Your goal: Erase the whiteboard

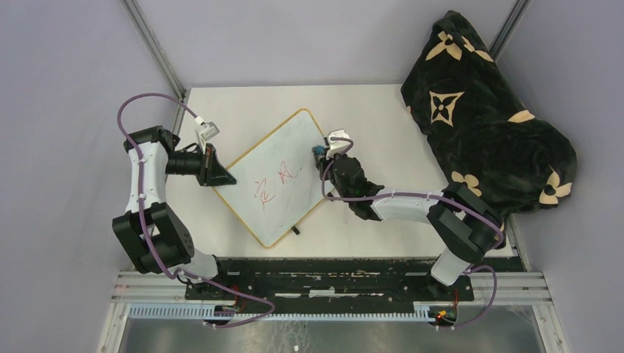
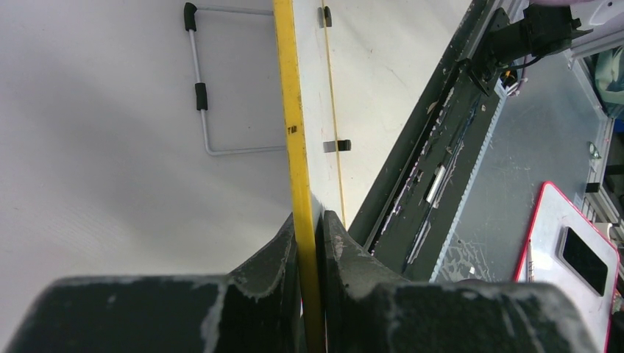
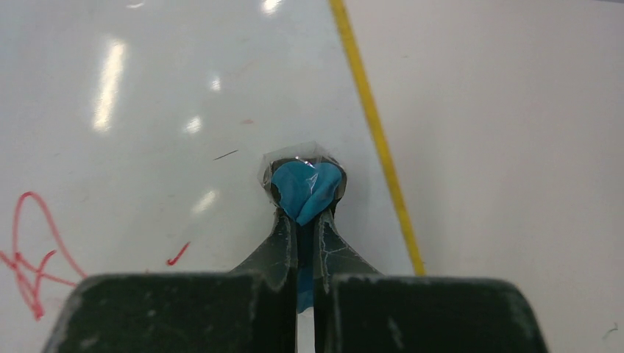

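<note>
The whiteboard [image 1: 287, 143] is held up skewed over the tabletop [image 1: 383, 118] between the two hands. The left hand [image 2: 309, 220] is pressed together on its yellow frame [image 2: 291, 88] at the near left edge. The right hand [image 3: 305, 217] pinches a blue wad [image 3: 303, 187] over the whiteboard, just inside the right frame, with red writing [image 3: 29, 250] to its left.

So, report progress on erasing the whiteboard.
Done: the left hand is clamped on the yellow frame of the whiteboard, steadying it. In hand: the right hand grips a blue wad near the board's right corner. Left: the red writing mid-board is unerased.
</note>
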### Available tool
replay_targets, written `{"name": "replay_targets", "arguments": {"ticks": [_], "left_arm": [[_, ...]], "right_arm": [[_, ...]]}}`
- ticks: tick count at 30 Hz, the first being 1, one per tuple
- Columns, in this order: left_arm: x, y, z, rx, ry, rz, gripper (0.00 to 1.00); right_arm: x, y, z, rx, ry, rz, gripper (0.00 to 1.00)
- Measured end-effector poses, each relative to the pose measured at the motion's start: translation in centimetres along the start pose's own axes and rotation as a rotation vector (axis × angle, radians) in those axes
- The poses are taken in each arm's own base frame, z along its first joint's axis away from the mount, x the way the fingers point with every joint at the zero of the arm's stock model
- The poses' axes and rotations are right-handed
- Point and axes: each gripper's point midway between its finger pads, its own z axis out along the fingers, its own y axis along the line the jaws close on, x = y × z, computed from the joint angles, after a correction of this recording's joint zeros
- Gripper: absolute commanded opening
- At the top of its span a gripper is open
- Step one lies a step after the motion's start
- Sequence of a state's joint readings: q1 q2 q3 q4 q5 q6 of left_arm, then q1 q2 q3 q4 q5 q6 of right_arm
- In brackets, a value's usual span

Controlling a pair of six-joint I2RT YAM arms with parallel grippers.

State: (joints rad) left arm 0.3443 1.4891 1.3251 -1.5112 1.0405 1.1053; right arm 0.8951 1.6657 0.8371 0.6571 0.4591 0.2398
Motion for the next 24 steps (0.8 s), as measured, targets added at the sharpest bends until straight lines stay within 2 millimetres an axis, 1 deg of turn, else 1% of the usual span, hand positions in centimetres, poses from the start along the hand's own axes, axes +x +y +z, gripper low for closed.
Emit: {"name": "replay_targets", "arguments": {"ticks": [2,5,7,11,14,18,24], "left_arm": [[0.0,0.0,0.0,0.001,0.000,-0.001,0.03],[0.0,0.0,0.0,0.001,0.000,-0.001,0.03],[0.0,0.0,0.0,0.001,0.000,-0.001,0.03],[0.0,0.0,0.0,0.000,0.000,-0.001,0.03],[0.0,0.0,0.0,0.000,0.000,-0.001,0.03],[0.0,0.0,0.0,0.000,0.000,-0.001,0.03],[0.1,0.0,0.0,-0.001,0.000,-0.004,0.03]], "right_arm": [[-0.2,-1.7,0.4,0.034,0.001,0.007,0.01],[-0.2,-2.9,0.5,0.059,0.011,0.010,0.01],[-0.2,-3.0,0.5,0.056,0.017,0.016,0.01],[-0.1,-2.3,0.4,0.035,0.021,0.026,0.01],[0.3,-0.6,0.0,0.009,0.027,0.017,0.01],[0.5,2.8,-0.5,-0.043,0.023,0.006,0.01],[0.5,6.3,-1.0,-0.078,0.002,-0.001,0.01]]}}
